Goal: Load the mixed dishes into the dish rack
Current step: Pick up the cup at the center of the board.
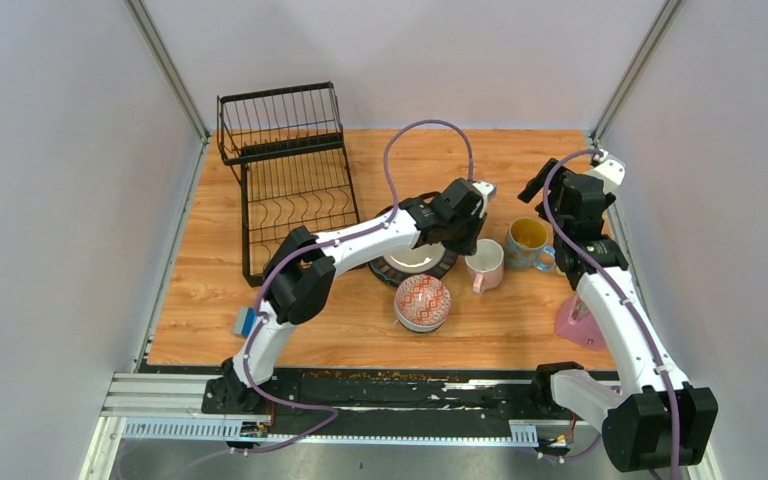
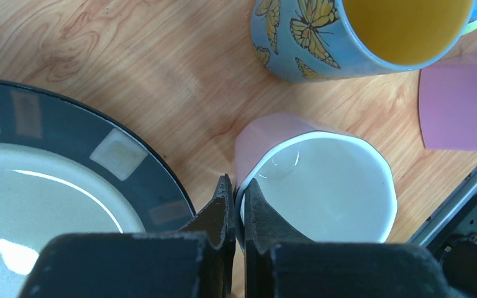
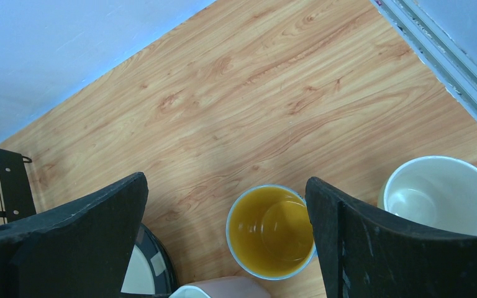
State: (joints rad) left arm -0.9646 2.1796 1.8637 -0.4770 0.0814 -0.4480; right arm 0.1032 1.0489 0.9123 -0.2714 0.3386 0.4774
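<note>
Left wrist view: my left tool [image 2: 237,205] is clamped on the pink mug [image 2: 323,186] rim. My right tool [image 3: 227,180] stands wide apart, the blue mug [image 3: 270,230] seen between its fingers.

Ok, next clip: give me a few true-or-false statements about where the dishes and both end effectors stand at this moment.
1. The left end effector is shut on the rim of the pink mug, with one finger inside and one outside. True.
2. The black-rimmed plate stands in the dish rack. False: the plate lies flat on the table, and no dish shows in the rack.
3. The right end effector is open and grips nothing, with the blue-yellow mug below it. True.
4. The pink mug lies tipped on its side. False: it stands upright with its mouth up, beside the plate.
</note>
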